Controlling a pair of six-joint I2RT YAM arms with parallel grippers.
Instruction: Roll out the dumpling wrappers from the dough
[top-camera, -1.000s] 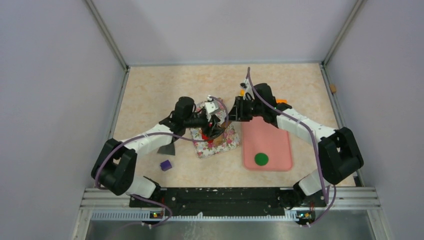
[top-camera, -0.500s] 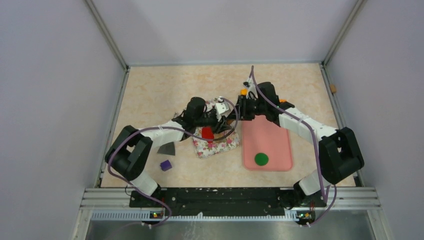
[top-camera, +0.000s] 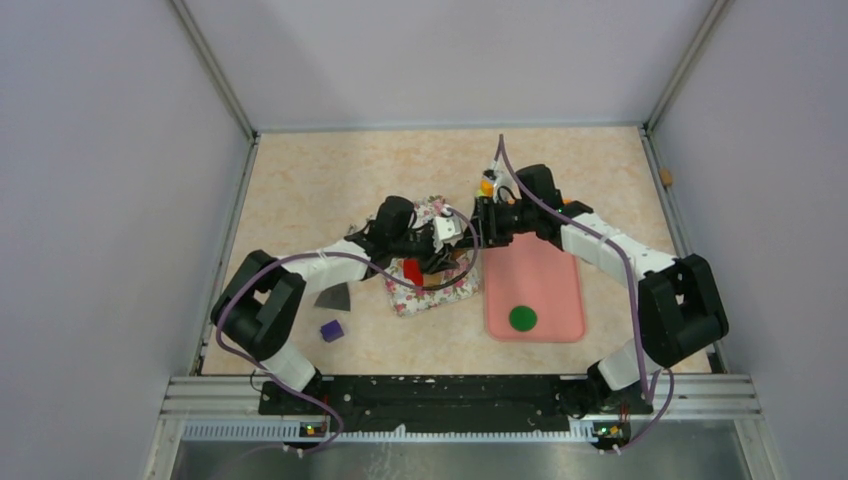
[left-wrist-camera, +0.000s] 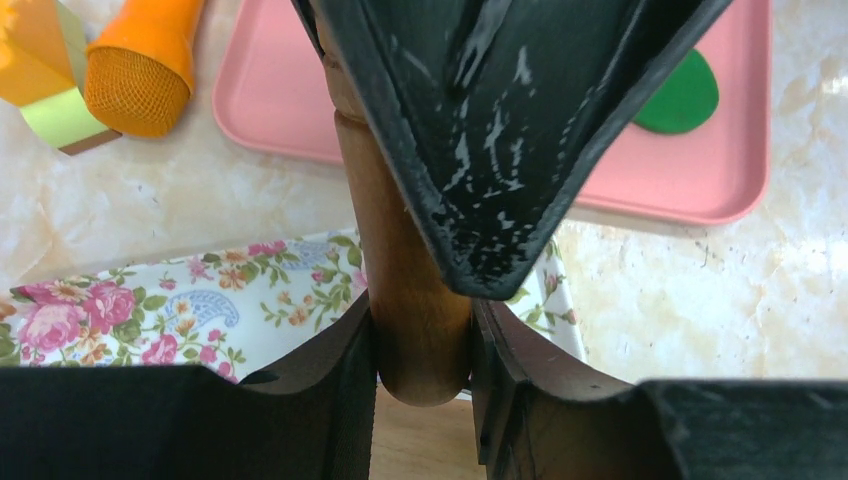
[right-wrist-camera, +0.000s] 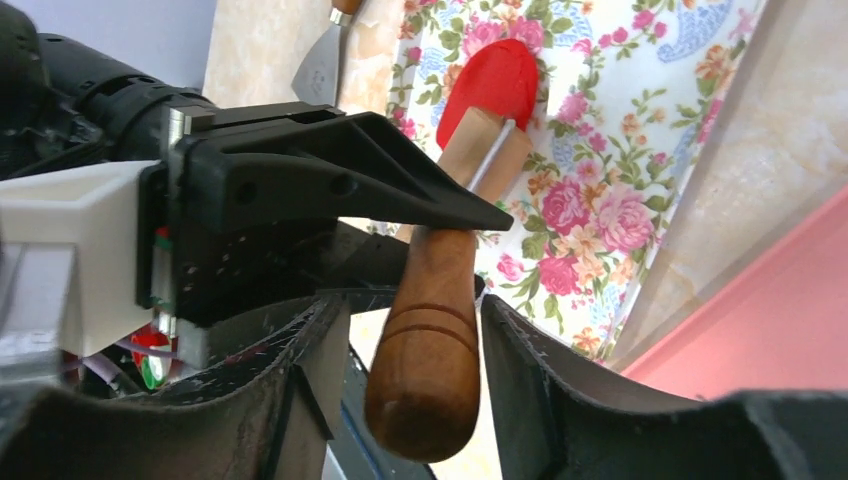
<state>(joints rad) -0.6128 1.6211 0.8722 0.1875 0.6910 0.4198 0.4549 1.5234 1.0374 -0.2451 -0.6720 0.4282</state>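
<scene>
A wooden rolling pin's handle (right-wrist-camera: 430, 300) hangs over the floral mat (top-camera: 440, 290), between both grippers. My left gripper (left-wrist-camera: 420, 340) is shut on that handle (left-wrist-camera: 400, 240), both fingers pressed against the wood. My right gripper (right-wrist-camera: 415, 340) stands open around the handle's knob end, with a gap on each side. In the top view the two grippers meet, left (top-camera: 458, 243) and right (top-camera: 482, 225). A flattened piece of red dough (right-wrist-camera: 500, 80) lies on the mat (right-wrist-camera: 600, 200) under the pin. A flat round green disc (top-camera: 522, 318), a dumpling wrapper, lies on the pink tray (top-camera: 560, 290).
A grey scraper (top-camera: 333, 296) and a purple cube (top-camera: 332, 330) lie left of the mat. An orange-headed tool (left-wrist-camera: 145, 70) and a yellow-green block (left-wrist-camera: 45, 90) sit beyond the tray's far corner. Walls enclose the table on three sides.
My left gripper swung right to the rolling pin's handle and closed on it. My right gripper's jaws then widened off the handle. The red dough stayed partly in view.
</scene>
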